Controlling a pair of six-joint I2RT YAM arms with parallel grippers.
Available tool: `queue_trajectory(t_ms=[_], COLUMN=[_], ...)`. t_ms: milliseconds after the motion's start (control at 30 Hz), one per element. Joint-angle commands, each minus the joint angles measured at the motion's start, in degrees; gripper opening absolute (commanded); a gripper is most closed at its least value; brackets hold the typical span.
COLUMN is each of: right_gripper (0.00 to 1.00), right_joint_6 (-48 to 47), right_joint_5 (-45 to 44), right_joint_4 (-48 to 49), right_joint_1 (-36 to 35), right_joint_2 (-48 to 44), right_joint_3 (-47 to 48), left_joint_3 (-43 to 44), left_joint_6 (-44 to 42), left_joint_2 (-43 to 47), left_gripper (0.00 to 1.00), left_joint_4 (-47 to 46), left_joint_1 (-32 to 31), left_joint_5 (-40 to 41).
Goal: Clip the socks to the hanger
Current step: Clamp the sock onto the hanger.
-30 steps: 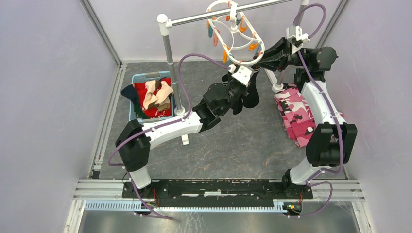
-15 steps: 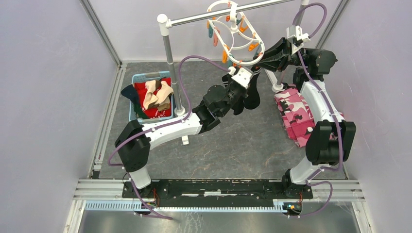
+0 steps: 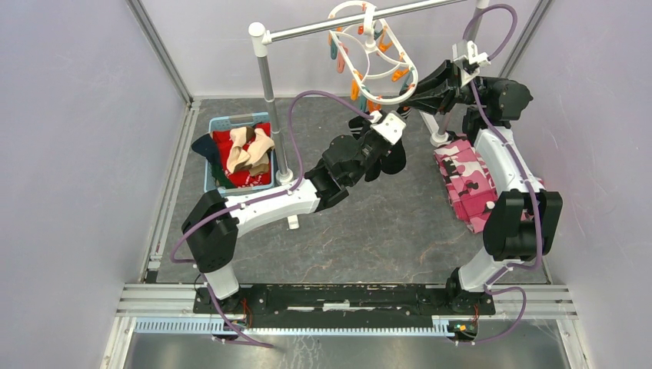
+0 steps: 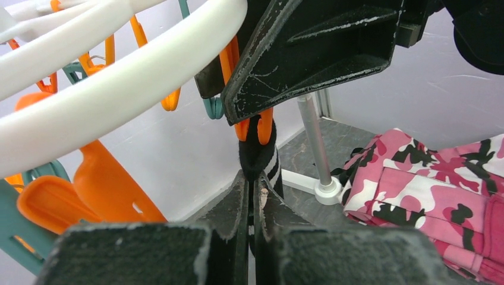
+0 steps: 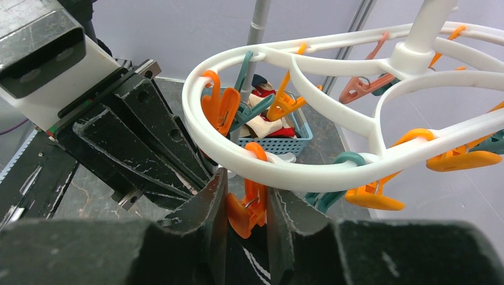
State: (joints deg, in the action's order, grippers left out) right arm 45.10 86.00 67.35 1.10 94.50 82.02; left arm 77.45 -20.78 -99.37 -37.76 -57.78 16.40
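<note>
The white oval hanger hangs by its hook from the silver pole, with orange and teal clothespins under its ring. My left gripper is shut on a dark sock with white stripes and holds its top edge up between the tips of an orange clothespin. My right gripper is shut on that clothespin's handles, just under the ring. The rest of the dark sock hangs below my left gripper. Red, beige and dark socks lie in the basket.
A blue basket stands at the left by the silver rack post. A pink, white and black camouflage cloth lies on the floor at the right, by the rack's other foot. Walls close in on both sides.
My left gripper has stayed in place with the dark sock, close under the hanger ring and the right gripper. The right gripper has stayed at the clothespin.
</note>
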Motion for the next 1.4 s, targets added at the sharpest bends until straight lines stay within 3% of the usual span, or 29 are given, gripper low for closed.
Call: queue_trajectory(t_ms=[0,433,900,1367], right_gripper=[0.04,0.04,0.04,0.04], right_joint_6=[2.43,6.73,13.02,19.61], right_joint_5=[1.93,2.16,2.50,2.53], right_joint_4=[5.40,10.40,17.78,24.05], right_joint_1=[-0.45,-0.72,-0.77,-0.77], right_joint_2=[0.11,1.13,2.57,3.75], right_joint_3=[-0.02,0.08,0.38,2.68], left_joint_3=[0.71,0.51,2.12,-1.03], left_joint_6=[-6.98,-10.27,-1.21,-0.02], left_joint_2=[1.38,1.02,2.10,3.98], left_gripper=[0.02,0.02,0.02,0.02], left_joint_4=[-1.60,-3.55,-2.23,-0.12], left_joint_1=[-0.32,-0.35,-0.40,-0.40], left_joint_5=[0.89,0.36,-0.39,-1.29])
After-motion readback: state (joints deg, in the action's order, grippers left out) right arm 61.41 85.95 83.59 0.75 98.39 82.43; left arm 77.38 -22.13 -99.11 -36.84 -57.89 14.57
